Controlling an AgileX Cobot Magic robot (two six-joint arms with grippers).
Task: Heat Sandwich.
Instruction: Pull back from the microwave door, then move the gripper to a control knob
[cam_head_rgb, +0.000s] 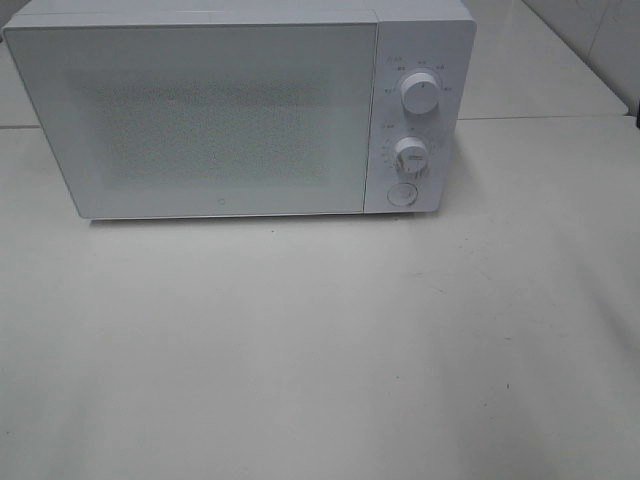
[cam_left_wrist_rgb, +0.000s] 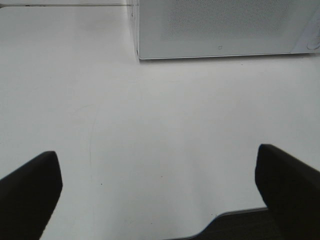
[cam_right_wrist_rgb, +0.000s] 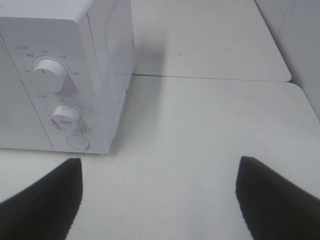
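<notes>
The inside of the microwave (cam_head_rgb: 240, 110) is hidden by its door (cam_head_rgb: 190, 125); the knob markings (cam_head_rgb: 423, 66) cannot be read.

Reads as a lab test bench rather than a home kitchen, though that is not certain. One white microwave (cam_head_rgb: 220, 110), door shut, upper dial (cam_head_rgb: 421, 93), lower dial (cam_head_rgb: 410, 155) and round button (cam_head_rgb: 401, 194), stands on plain white tables (cam_head_rgb: 320, 350) set edge to edge. The seam (cam_head_rgb: 540, 118) shows beside it. Pale wall (cam_head_rgb: 610, 40) at far right. Faint curved scratch (cam_left_wrist_rgb: 92, 130) on the top.
</notes>
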